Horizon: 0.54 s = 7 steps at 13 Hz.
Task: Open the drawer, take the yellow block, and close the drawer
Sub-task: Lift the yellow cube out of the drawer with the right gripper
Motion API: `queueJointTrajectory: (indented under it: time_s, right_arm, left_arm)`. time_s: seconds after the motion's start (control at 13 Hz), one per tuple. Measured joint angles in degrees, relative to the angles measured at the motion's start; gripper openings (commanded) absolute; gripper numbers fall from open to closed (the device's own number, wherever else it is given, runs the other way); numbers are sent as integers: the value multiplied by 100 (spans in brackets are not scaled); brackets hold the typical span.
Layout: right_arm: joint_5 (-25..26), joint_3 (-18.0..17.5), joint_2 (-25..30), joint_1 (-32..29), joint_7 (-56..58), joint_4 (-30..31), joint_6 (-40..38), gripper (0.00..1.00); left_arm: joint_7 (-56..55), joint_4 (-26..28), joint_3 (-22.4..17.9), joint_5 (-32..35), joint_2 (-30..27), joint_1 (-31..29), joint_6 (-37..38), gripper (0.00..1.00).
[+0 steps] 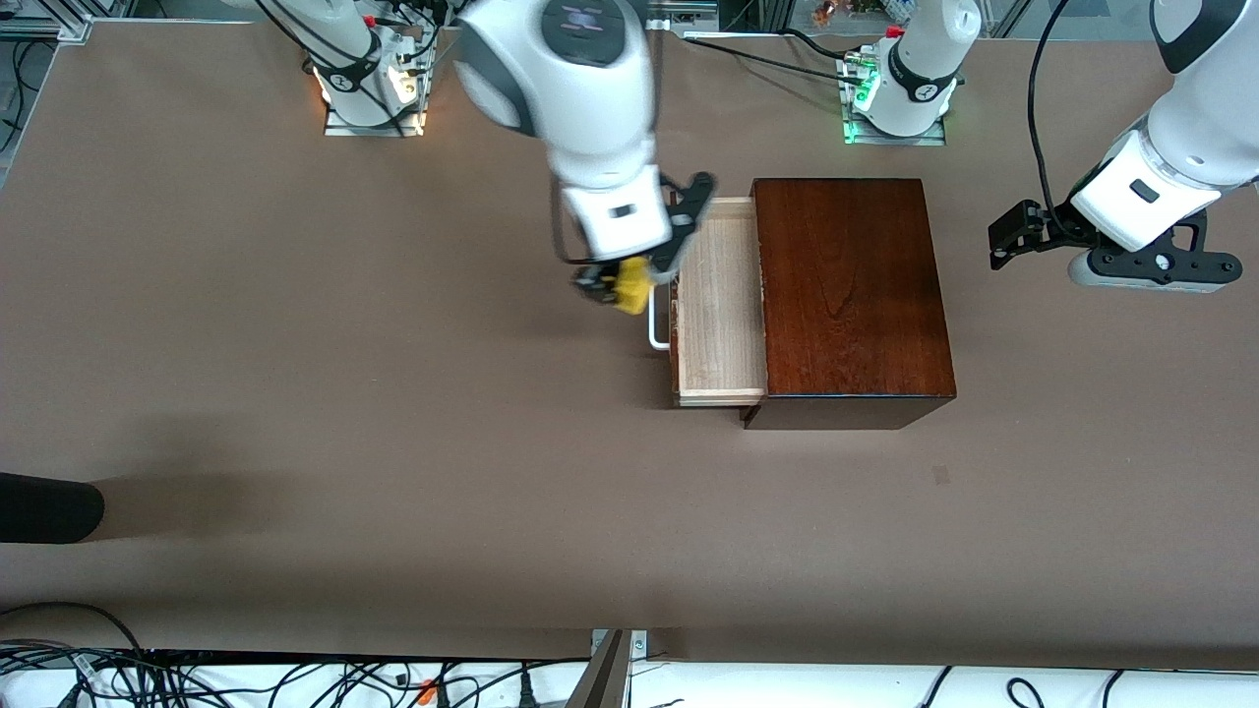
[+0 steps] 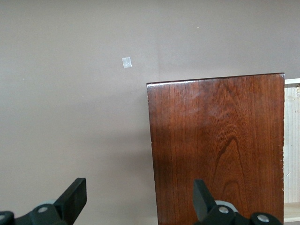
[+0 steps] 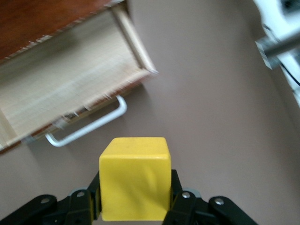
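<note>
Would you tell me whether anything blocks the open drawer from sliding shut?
Nothing visible does: the drawer tray looks empty, and the right gripper holds the yellow block over the table beside the handle, outside the tray.

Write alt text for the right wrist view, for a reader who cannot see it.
The right gripper holds the yellow block between its jaws, up over the brown table. Below it, the drawer stands pulled open, its pale wood tray showing nothing inside, its white handle toward the block. An edge of the dark reddish box shows in one corner.
</note>
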<state>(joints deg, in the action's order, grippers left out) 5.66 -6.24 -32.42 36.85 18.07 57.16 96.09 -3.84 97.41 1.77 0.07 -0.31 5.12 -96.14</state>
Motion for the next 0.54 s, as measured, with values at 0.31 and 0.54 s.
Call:
queueJointTrajectory:
  time_s: [0.31,0.54]
  right_arm:
    - [-283,84,598,-903,-7,2,-899,0]
    - [-716,326,1034,-1692,-10,297,-1216,0]
  left_arm:
    - [-2,0,2,0,0,0,0,100]
    - [-2,-1,9,0,-2,1,0,100]
